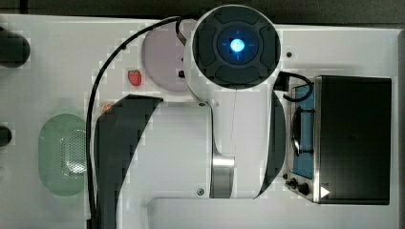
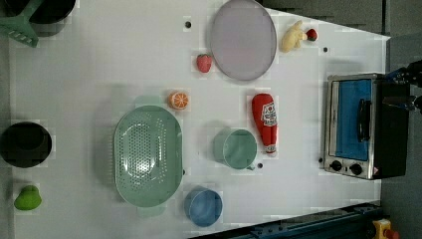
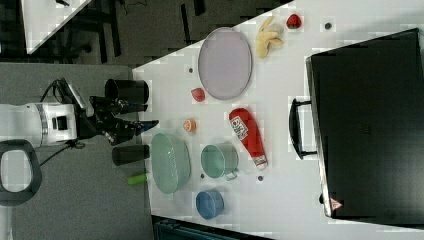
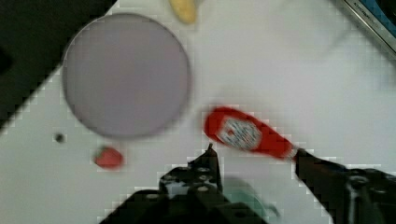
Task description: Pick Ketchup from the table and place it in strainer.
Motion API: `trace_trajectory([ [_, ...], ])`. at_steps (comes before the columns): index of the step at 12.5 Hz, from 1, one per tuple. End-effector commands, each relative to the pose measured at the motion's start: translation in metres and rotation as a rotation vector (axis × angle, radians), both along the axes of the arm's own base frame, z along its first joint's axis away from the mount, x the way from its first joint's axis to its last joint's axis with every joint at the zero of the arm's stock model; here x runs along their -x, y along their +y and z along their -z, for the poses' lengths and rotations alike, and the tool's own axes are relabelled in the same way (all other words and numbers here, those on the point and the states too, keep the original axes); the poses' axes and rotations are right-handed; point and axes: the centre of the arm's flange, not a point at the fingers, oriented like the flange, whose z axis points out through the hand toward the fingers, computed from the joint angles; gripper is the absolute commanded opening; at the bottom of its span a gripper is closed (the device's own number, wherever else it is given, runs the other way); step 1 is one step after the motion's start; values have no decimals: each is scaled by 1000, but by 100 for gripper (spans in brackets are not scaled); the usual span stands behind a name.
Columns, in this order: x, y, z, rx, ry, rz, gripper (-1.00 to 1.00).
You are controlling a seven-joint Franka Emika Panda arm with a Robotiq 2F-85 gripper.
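Your Ketchup (image 2: 264, 122) lies flat on the white table (image 2: 99, 64), label up, not yet picked. In the left view it sits between the teal mug (image 2: 236, 148) on the left view's left and the toaster oven (image 2: 354, 124) on the left view's right, just beside the mug and apart from the oven. The lilac plate (image 2: 243, 39) lies above it in the left view.

The strainer (image 2: 148, 155) sits well apart from the bottle, beyond the mug toward the left view's left — holding nothing that you can see. The orange slice (image 2: 178, 100) is just beside its upper rim, and the blue cup (image 2: 203, 207) is near its lower corner. A strawberry (image 2: 203, 62) lies just beside the plate's edge.

Your pincer (image 4: 254, 151) hangs above the table with its fingers wide (the wrist view shows one dark finger on each side of the gap, nothing between them). In the wrist view the Ketchup (image 4: 246, 134) lies just past the fingertips, its cap end close to one finger, with no contact that you can make out. In the right view the pincer (image 3: 146, 124) shows near the strainer's (image 3: 171, 162) end of the table, next to the black cups (image 3: 127, 91).

In the top view the arm covers most of the table; you can see the strainer (image 1: 59, 152) at the top view's left, and the strawberry (image 1: 135, 77) by the plate (image 1: 165, 59).
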Motion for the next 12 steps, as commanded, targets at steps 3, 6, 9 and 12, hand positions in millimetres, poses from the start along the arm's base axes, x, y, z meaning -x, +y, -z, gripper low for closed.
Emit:
trace_trajectory([
  [3,49,-26,-51,-27,44,59,99],
  [6,39,-22,-22,-33,69,-47,100],
  [9,26,-20,25,-51,81,-340,100],
  [12,15,-16,77,-71,74,-668,100],
])
